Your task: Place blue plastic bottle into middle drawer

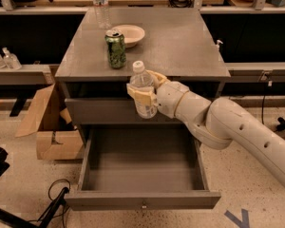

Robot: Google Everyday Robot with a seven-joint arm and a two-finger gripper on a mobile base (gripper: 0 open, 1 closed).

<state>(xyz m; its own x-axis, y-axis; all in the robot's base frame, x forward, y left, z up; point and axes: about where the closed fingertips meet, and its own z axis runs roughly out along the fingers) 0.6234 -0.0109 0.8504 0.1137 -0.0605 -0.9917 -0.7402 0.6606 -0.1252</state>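
Note:
The blue plastic bottle (143, 93), clear with a white cap and pale label, is upright in my gripper (143, 95), which is shut on it. I hold it in front of the cabinet's edge, above the back of the open middle drawer (142, 167). The drawer is pulled out wide, grey and empty, with a small knob (143, 205) on its front. My white arm (228, 127) reaches in from the right.
On the cabinet top (180, 42) stand a green can (116, 49), a beige bowl (129, 33) and a slimmer clear bottle (101, 4) at the back. A closed drawer (99, 110) sits above the open one. A cardboard box (50, 127) lies on the floor at left.

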